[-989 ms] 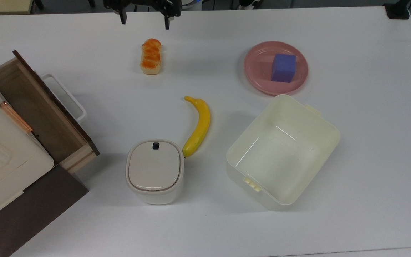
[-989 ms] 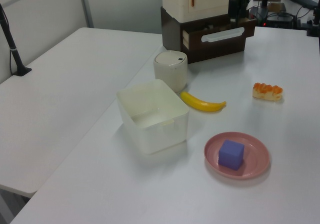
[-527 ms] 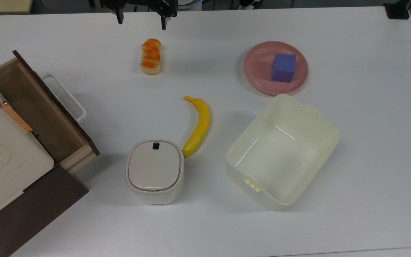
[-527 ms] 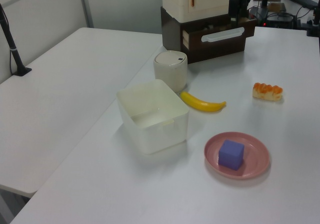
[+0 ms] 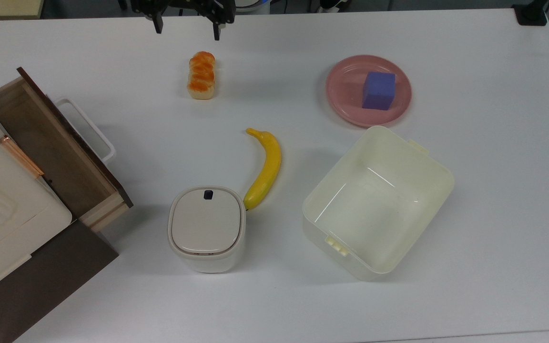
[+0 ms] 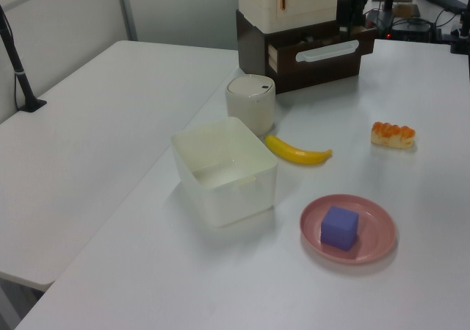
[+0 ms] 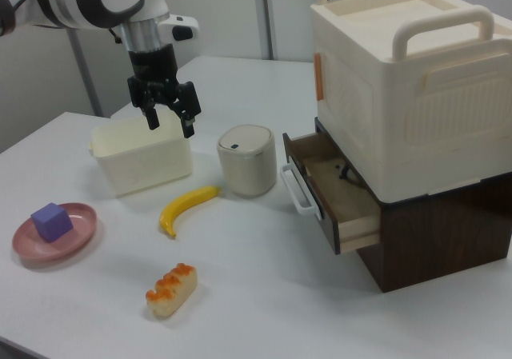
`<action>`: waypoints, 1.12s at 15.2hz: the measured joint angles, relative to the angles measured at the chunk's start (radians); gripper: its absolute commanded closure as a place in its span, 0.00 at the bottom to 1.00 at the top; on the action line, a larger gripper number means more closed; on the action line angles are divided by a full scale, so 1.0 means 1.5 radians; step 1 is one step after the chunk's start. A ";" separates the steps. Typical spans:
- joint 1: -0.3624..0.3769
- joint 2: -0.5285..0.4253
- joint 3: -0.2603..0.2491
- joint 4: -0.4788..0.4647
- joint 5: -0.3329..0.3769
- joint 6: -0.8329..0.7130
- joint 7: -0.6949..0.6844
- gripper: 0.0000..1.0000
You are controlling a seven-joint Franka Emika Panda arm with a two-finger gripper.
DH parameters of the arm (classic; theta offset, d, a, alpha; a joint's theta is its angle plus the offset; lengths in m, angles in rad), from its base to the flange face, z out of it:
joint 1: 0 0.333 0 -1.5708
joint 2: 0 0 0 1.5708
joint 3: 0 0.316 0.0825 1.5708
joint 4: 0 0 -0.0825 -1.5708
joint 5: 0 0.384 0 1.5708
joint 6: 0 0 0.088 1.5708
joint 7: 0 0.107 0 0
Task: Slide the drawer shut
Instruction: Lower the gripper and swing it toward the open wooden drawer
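While the drawer [image 5: 53, 147] stands pulled out at the top view's left, the hand [image 5: 186, 29], fingers spread and empty, has drifted slightly leftward above the worktop [image 5: 470, 190] — approach begun, no contact.

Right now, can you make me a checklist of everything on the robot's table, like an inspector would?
Surface: white table, dry and clean.
Job's things: drawer pulled out, a small dark thing seen inside; white loop handle free.
Clutter: bread roll, banana, lidded white bin, cream tub open and holding nothing, pink plate with a purple block on it.
Grippers: gripper open, holding nothing, up in the air, far from the drawer.
Cables: dark cable on the neighbouring table in the left view.
Surroundings: cream appliance on the dark cabinet above the drawer; second white table beside.
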 measured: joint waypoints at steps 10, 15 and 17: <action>0.022 0.008 0.003 0.000 0.001 0.015 -0.086 1.00; 0.021 0.012 0.003 0.000 0.003 0.015 -0.087 1.00; 0.021 0.014 0.003 0.000 0.003 0.015 -0.087 1.00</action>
